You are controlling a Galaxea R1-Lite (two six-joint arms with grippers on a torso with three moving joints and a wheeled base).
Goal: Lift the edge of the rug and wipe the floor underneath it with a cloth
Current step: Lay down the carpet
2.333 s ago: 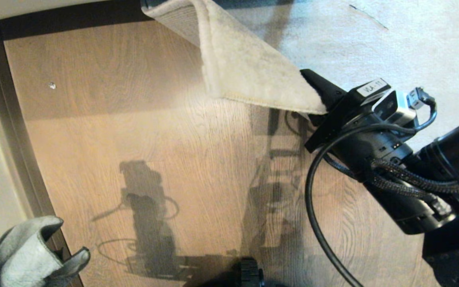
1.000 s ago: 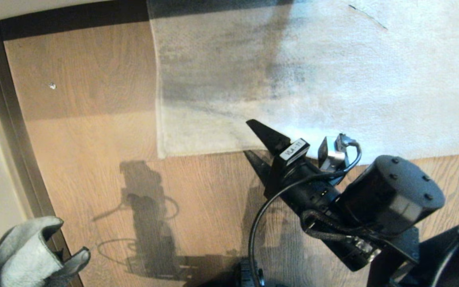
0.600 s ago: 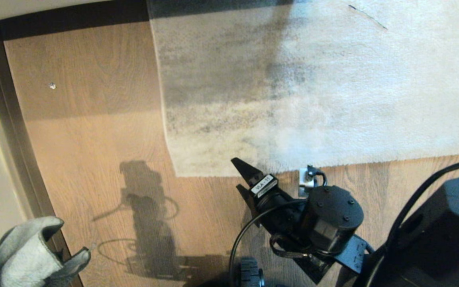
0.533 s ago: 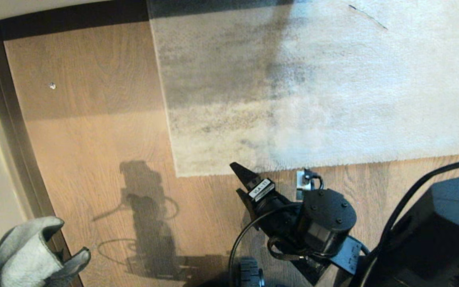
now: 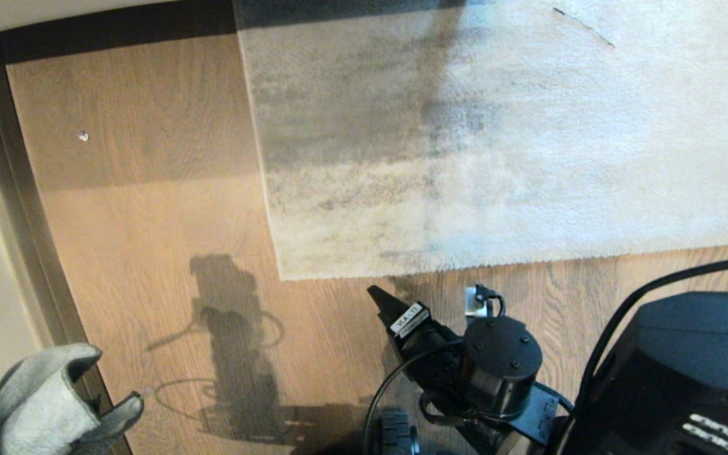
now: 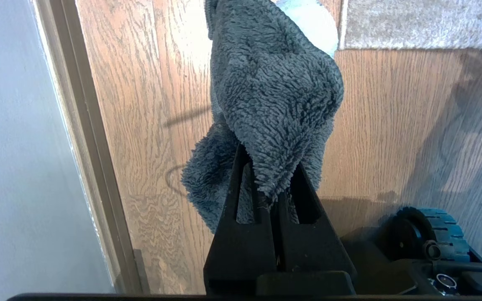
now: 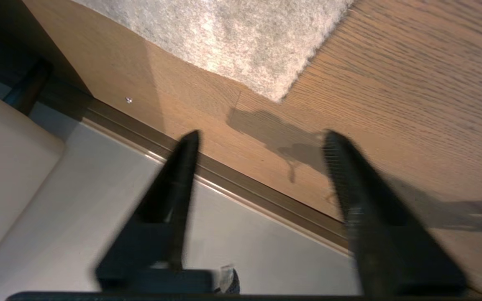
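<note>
The rug edge (image 5: 440, 268) is seen lying flat on the floor (image 5: 149, 208), its square corner (image 7: 280, 97) taken as landmark. Just beside that corner the right claw (image 7: 262, 144) is held off the rug, jaws apart and empty. Well apart from the corner, by the skirting, the cloth (image 6: 266, 96) is pinched in the left claw (image 6: 266, 196). The rug is judged limp but weighty, so the border near the corner is best pinched.
</note>
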